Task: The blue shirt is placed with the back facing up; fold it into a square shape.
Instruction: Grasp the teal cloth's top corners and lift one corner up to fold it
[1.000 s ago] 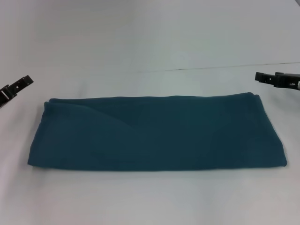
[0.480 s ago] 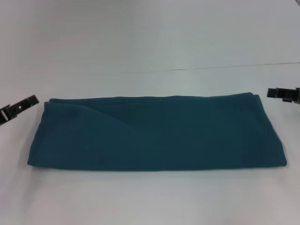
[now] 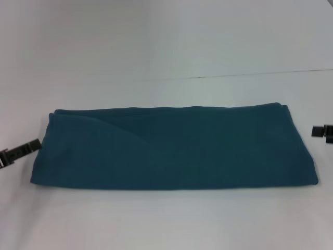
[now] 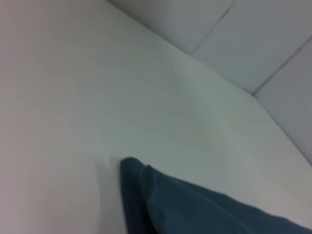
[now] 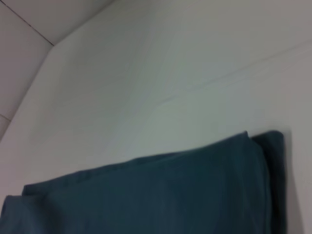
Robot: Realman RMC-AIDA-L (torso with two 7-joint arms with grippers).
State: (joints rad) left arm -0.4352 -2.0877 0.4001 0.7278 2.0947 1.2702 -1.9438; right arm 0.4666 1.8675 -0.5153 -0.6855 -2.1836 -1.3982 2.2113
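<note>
Blue shirt [image 3: 174,148] lies flat on table [image 3: 166,52] as long folded strip, between both grippers. L gripper [image 3: 20,151] just beside its left end, R gripper [image 3: 322,131] near right end; jaw state: cannot tell for either. Risk: pinching top layer only, so stack splays and square skews.

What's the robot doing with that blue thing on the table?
The robot is folding a blue shirt. It lies on the white table already folded into a long flat band, not yet a square. The left tool sits at the shirt's left end and the right tool just off its right end. Neither is holding the cloth. My guess is they are about to take the ends and fold the band across.
</note>
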